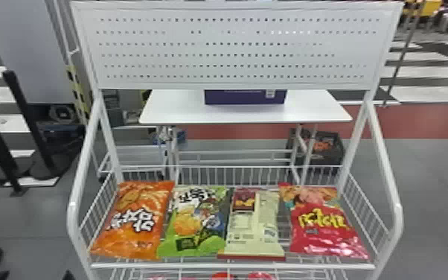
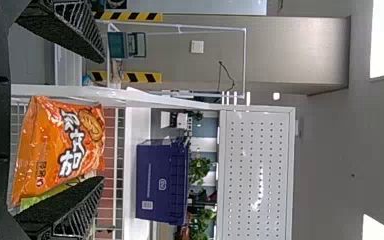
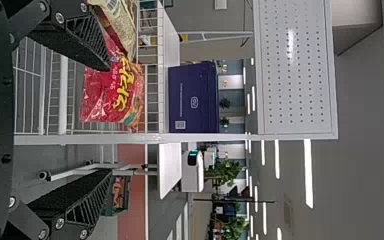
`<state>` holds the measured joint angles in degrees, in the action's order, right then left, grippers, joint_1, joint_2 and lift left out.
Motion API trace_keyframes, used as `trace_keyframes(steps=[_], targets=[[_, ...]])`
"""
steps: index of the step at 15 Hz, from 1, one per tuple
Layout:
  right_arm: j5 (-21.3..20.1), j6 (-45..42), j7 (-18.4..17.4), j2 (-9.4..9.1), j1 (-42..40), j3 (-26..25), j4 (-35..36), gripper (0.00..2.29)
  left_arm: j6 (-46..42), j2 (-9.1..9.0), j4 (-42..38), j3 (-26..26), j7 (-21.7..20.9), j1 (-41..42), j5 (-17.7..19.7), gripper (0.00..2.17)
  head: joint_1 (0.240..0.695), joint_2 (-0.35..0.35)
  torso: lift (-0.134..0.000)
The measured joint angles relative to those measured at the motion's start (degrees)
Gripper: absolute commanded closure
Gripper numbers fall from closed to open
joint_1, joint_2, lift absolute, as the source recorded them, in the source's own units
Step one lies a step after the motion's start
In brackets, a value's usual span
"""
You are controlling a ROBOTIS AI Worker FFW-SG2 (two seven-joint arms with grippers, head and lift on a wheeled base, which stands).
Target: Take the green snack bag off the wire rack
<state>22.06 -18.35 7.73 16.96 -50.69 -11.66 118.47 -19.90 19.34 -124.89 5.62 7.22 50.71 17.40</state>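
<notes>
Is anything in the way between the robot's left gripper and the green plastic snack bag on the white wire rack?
Sideways, probably: the orange plastic snack bag seems to lie between the left gripper and the green bag. Nothing visible lies on top of the green bag.

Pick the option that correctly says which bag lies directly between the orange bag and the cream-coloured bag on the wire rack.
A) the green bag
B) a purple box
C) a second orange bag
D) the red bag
A: the green snack bag lies on the wire rack with the orange bag on its left and the cream-coloured bag on its right.
</notes>
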Motion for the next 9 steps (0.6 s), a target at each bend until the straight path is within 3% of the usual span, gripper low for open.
trace_keyframes(steps=[9], targets=[[0.0,0.0,0.0,0.09,-0.1,0.0,0.0,0.17,0.1,0.00,0.0,-0.1,-0.3,-0.1,0.0,0.06,0.499,0.000,0.000]])
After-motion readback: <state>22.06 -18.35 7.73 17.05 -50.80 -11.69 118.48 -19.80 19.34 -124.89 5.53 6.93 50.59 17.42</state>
